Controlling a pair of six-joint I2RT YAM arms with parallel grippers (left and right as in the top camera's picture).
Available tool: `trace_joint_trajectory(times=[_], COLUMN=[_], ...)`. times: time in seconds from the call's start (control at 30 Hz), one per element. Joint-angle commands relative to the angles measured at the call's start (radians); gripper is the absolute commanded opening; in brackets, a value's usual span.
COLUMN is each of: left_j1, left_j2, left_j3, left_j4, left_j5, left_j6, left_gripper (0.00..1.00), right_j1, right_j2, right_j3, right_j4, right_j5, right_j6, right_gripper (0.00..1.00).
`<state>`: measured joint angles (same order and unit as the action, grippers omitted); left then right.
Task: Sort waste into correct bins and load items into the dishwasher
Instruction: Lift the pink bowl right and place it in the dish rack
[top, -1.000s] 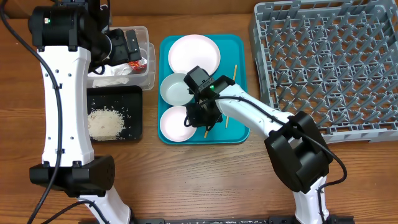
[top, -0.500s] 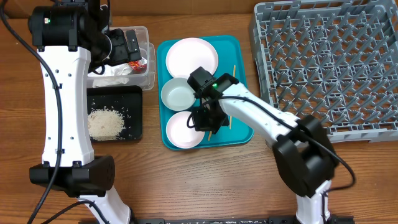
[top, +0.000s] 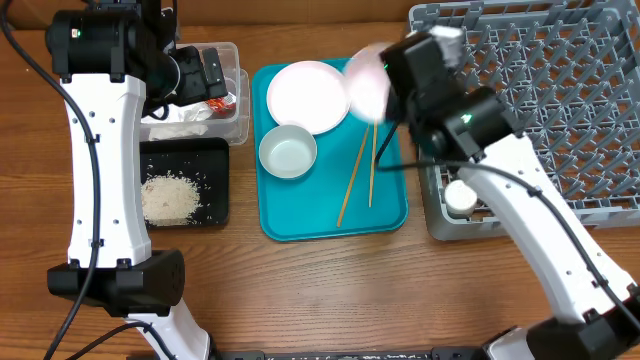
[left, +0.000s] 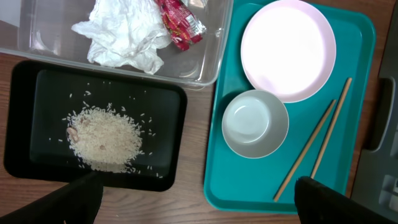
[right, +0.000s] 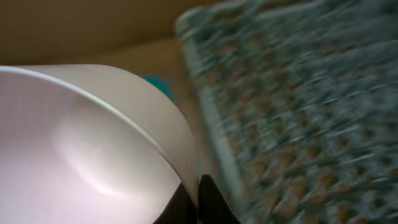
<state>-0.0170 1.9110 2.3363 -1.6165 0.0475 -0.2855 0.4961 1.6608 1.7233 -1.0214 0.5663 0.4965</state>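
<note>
Pinkish-white bowl (top: 367, 82) hung in the air above the teal tray's (top: 300, 215) rack-side edge, its rim clamped between the fingers of the right hand (right: 198, 200). It looked light, stiff and glossy, so a rim pinch might slip or let it swing; a firm hold and a slow tilt between pegs seemed wise. The dish rack's (top: 540, 100) wall and the small white cup (top: 461, 196) in its near corner stood closest in the way. The left hand (left: 208, 199) hovered apart and empty near the black tray (left: 25, 124) and clear tub (left: 205, 68).
</note>
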Motion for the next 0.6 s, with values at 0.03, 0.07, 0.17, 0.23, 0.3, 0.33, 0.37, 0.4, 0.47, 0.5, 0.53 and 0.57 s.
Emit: trace_joint_trajectory(times=[0.03,0.07,0.17,0.23,0.3,0.33,0.37,0.4,0.47,0.5,0.53,0.57], left_j1=[0.008,0.008,0.008,0.008,0.008,0.008,0.008,0.008,0.008,0.008,0.008,0.008], left_j2=[-0.021,-0.021,-0.021,-0.021,-0.021,-0.021,-0.021,-0.021,-0.021,-0.021,-0.021,-0.021], left_j3=[0.008,0.008,0.008,0.008,0.008,0.008,0.008,0.008,0.008,0.008,0.008,0.008], left_j4=[0.002,0.002,0.002,0.002,0.002,0.002,0.002,0.002,0.002,0.002,0.002,0.002], left_j5=[-0.014,-0.014,-0.014,-0.014,-0.014,-0.014,-0.014,-0.014,-0.014,-0.014,-0.014,-0.014], left_j6=[0.009,0.009,0.009,0.009,0.009,0.009,0.009,0.009,0.009,0.009,0.009,0.009], left_gripper=[1.00,1.00,1.00,1.00,1.00,1.00,1.00,1.00,1.00,1.00,1.00,1.00], right_j1=[-0.038,-0.048,-0.083,-0.117,-0.149,-0.166,-0.180,-0.190,-0.217,-0.228,-0.238,-0.245], right_j2=[0.088,0.114,0.188,0.244,0.298,0.328,0.355,0.373,0.414,0.427,0.439,0.445], right_j3=[-0.002,-0.002,-0.002,-0.002,-0.002,-0.002,-0.002,-0.002,-0.002,-0.002,-0.002,-0.002], right_j4=[0.127,0.193,0.397,0.542,0.665,0.728,0.785,0.819,0.891,0.909,0.912,0.908], right_j5=[0.518,0.573,0.665,0.682,0.681,0.681,0.681,0.678,0.673,0.668,0.651,0.636], right_j6=[-0.074,-0.134,-0.328,-0.490,-0.645,-0.717,-0.785,-0.825,-0.892,-0.906,-0.914,-0.913], right_gripper=[0.04,0.04,0.04,0.04,0.04,0.04,0.04,0.04,0.04,0.04,0.04,0.04])
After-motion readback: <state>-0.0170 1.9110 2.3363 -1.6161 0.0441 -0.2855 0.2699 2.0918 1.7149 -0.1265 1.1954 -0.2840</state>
